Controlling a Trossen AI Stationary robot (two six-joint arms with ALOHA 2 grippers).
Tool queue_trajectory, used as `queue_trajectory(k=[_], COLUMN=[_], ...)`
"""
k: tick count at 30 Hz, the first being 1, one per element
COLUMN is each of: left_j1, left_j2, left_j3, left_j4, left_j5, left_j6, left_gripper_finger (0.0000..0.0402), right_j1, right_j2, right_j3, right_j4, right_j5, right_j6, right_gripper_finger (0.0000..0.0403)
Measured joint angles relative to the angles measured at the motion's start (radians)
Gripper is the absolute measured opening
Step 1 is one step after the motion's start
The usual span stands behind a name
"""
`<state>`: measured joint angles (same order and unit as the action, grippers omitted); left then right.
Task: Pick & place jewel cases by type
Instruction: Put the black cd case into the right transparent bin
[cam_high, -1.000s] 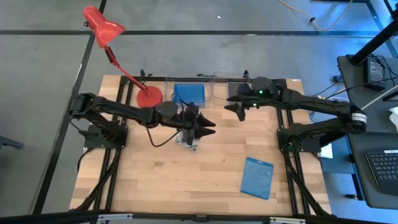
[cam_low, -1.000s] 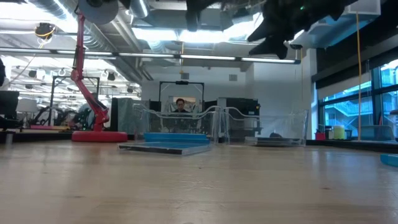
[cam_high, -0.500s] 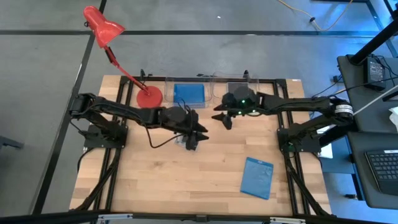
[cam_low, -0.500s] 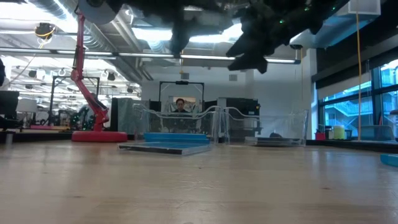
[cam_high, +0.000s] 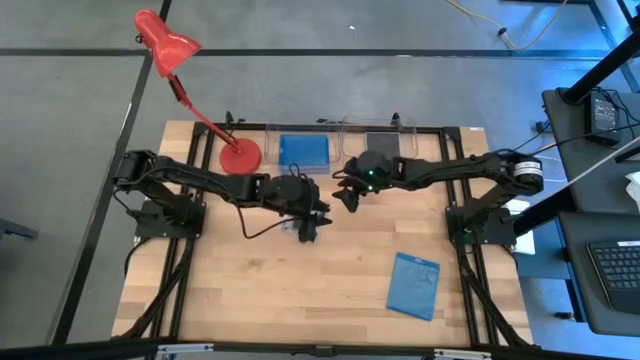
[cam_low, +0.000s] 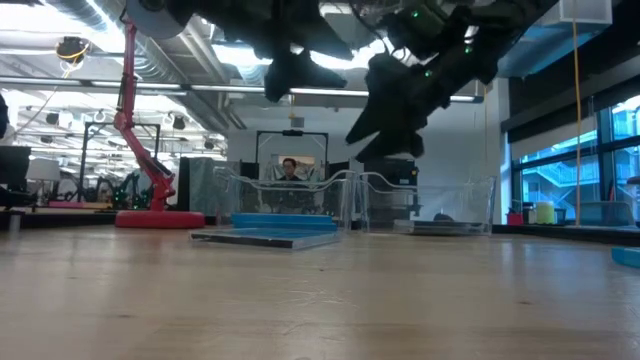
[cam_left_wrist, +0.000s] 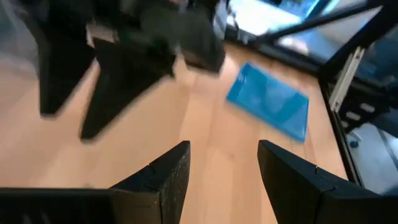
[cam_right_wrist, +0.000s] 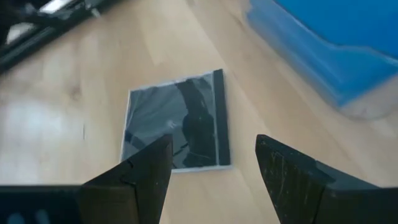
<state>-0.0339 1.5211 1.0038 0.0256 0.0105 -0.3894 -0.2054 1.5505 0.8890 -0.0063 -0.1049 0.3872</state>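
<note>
- Step in hand: the right gripper, fingers spread and empty, hangs above the clear jewel case lying flat just ahead of it.
- The left gripper, also spread and empty, hovers just beside; a blue jewel case lies well apart ahead.
- Next: likely lowering to straddle the clear case's edges.
</note>
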Motion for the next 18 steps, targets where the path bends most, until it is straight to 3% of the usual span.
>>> queue_trajectory(k=[8, 13, 18], left_j1=[-0.039, -0.108, -0.146], left_j2=[0.000, 0.004, 0.046], left_j3=[0.000, 0.000, 0.000], left_j4=[-0.347, -0.423, -0.490], left_j5=[-0.124, -0.102, -0.113], left_j6=[-0.341, -0.340, -0.529], left_gripper_finger=[0.0184, 0.0184, 0.0184], right_j1=[0.020, 0.041, 0.040], right_j2=[0.075, 0.144, 0.221], right_j3=[0.000, 0.000, 0.000], right_j4=[0.061, 0.131, 0.198], right_j5=[-0.001, -0.002, -0.001], right_j6=[0.080, 0.083, 0.110], right_gripper_finger=[0.0234, 0.0234, 0.0234])
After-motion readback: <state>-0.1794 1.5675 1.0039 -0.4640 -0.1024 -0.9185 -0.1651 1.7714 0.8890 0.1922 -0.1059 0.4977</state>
